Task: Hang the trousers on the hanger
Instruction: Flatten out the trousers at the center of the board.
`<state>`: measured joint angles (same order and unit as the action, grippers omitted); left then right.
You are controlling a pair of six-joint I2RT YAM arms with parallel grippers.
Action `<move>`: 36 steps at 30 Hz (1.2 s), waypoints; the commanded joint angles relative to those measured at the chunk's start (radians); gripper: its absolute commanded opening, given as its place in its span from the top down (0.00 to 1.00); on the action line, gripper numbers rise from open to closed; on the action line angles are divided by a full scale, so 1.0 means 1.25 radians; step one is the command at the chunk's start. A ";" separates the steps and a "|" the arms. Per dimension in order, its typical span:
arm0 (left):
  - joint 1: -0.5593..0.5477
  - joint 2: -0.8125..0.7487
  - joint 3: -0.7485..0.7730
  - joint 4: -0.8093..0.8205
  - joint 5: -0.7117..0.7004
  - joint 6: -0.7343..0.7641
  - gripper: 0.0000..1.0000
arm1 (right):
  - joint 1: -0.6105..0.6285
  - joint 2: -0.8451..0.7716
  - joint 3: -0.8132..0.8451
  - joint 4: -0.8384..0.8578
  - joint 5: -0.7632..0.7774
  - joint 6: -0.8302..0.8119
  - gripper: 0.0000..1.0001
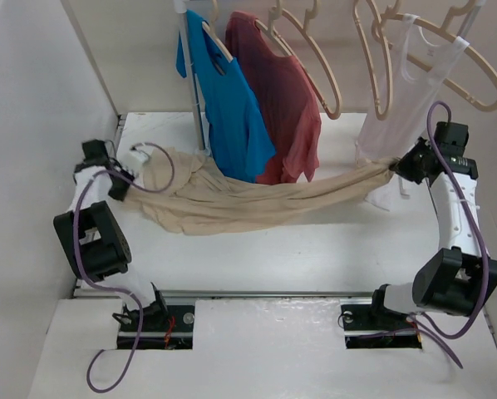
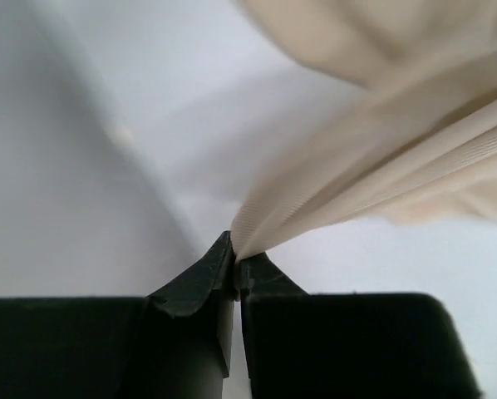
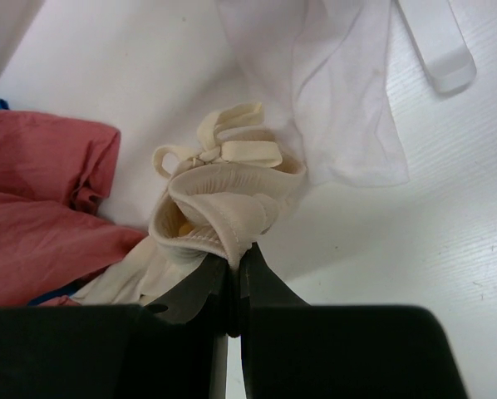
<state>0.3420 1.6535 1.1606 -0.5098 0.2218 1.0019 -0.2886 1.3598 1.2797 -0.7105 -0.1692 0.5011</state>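
Observation:
The beige trousers (image 1: 248,199) lie stretched across the table from left to right, bunched wider on the left. My left gripper (image 1: 125,184) is shut on their left end. In the left wrist view its jaws (image 2: 236,259) pinch a gathered fold of the trousers (image 2: 381,141). My right gripper (image 1: 396,166) is shut on the right end, lifted a little off the table. The right wrist view shows its jaws (image 3: 236,259) closed on the seamed edge of the trousers (image 3: 223,199). An empty pale hanger (image 1: 332,91) hangs from the rail behind them.
On the rail at the back hang a blue T-shirt (image 1: 228,100), a dull red T-shirt (image 1: 278,100) and a white vest (image 1: 406,91), with another empty hanger (image 1: 380,75) between them. The shirts' hems reach down to the trousers. A wall stands along the left.

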 commanded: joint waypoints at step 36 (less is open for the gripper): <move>0.055 -0.310 -0.301 -0.040 -0.342 0.119 1.00 | -0.216 -0.370 -0.535 -0.039 -0.002 0.280 1.00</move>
<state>0.4015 1.3056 0.7925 -0.5846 -0.1741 1.1374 -0.5507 0.9432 0.5896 -0.7574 -0.2447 0.7841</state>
